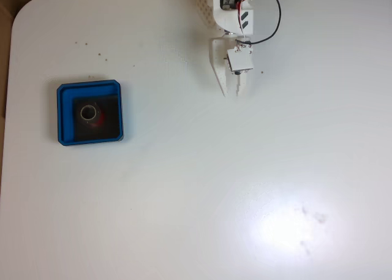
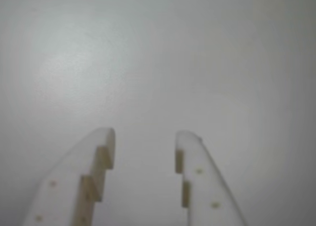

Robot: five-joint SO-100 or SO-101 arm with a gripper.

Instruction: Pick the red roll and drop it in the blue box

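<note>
You have one red roll (image 1: 90,114) and one blue box (image 1: 89,112) to count, and in the fixed view the roll already lies inside the box, sitting on its black floor roughly in the middle with its pale hollow core facing up, so it has no long axis to line up with. The box rests on the left part of the white desk (image 1: 196,194), while your claw (image 1: 232,90) hangs near the top centre of that view, well apart from it; from the claw the box lies off to the left and a little lower in the picture. There is a single arm, so no choice of which is nearer. In the wrist view the claw (image 2: 144,138) has its two white fingers (image 2: 94,152) spread with a clear gap between them, holding nothing, and bare desk beneath. Judging from how things lie, the drop looks done, and no further reach toward the box seems called for
</note>
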